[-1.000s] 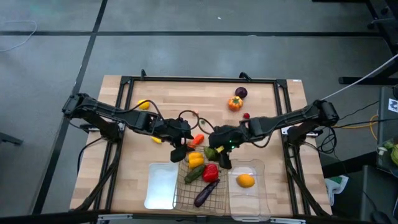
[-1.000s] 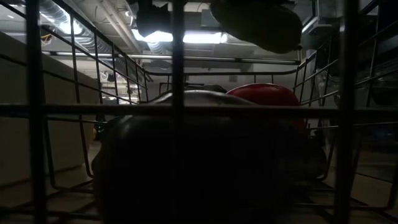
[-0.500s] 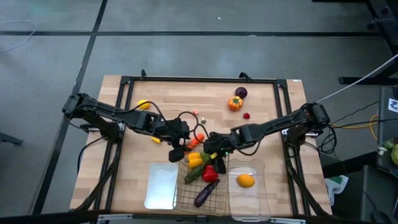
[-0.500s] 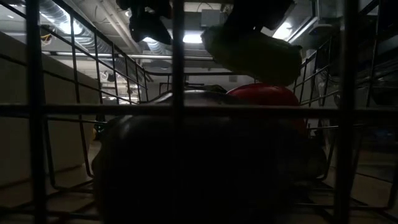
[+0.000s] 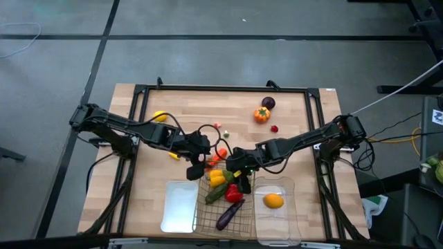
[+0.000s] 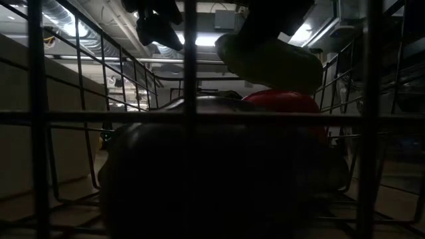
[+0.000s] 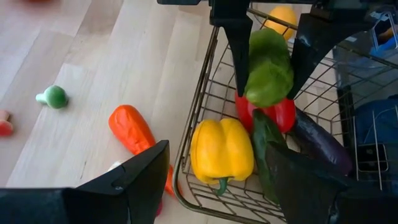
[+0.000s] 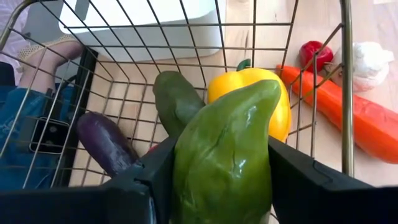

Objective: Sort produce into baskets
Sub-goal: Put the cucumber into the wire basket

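Observation:
My right gripper point(image 5: 237, 169) is shut on a green pepper point(image 7: 268, 68) over the far end of the wire-mesh basket point(image 5: 220, 216). In the basket lie a yellow pepper point(image 7: 222, 149), a red pepper point(image 7: 285, 113), a green cucumber point(image 8: 176, 98) and a purple eggplant point(image 8: 104, 143). My left gripper point(image 5: 196, 166) is open and empty, above the basket's far left corner and the carrot point(image 7: 132, 129) that lies on the table there. The white tray point(image 5: 179, 206) stands left of the basket. The clear bin point(image 5: 277, 220) on its right holds an orange fruit point(image 5: 273, 200). My right gripper pinches the green pepper by its two opposite sides point(image 8: 186, 155) between its two fingers point(image 7: 239, 56). The fingers come from above and point down. The pepper hangs between them, lifted over the red pepper in the basket point(image 6: 269, 60).
On the far part of the table lie an orange pepper point(image 5: 261, 115), a dark purple fruit point(image 5: 268, 103), a small red ball point(image 5: 274, 128) and a yellow fruit point(image 5: 160, 116). A small green piece point(image 7: 55, 96) and a white piece point(image 8: 370, 57) lie near the carrot.
My right gripper has gone down with the green pepper over the wire basket's far end. The pepper stays held between its fingers.

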Robot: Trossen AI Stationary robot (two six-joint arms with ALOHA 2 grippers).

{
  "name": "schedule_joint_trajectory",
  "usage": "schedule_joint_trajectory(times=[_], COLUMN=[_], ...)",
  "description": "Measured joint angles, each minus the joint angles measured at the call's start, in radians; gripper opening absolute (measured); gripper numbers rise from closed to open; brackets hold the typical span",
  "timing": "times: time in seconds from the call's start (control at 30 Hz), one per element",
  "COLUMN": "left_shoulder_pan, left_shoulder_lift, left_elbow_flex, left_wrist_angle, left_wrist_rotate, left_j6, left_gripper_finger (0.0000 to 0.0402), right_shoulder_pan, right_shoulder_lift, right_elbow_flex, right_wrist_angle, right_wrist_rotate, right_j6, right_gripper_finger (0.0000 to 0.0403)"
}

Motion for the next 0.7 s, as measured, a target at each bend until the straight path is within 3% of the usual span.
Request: schedule_joint_trajectory(times=[0.37, 0.7], left_shoulder_pan=[0.000, 0.000], left_shoulder_lift=[0.000, 0.000], left_elbow_flex=[0.000, 0.000], left_wrist_angle=[0.000, 0.000], left_wrist_rotate=[0.000, 0.000], left_j6=[0.004, 0.004], left_gripper_finger=[0.0260, 0.0260], right_shoulder_pan=[0.000, 0.000], right_shoulder_lift=[0.000, 0.000], right_elbow_flex=[0.000, 0.000], right_wrist_angle=[-0.002, -0.003], right_wrist_rotate=[0.001, 0.001], right_j6=[0.001, 0.009], right_gripper_finger=[0.0203, 0.0285])
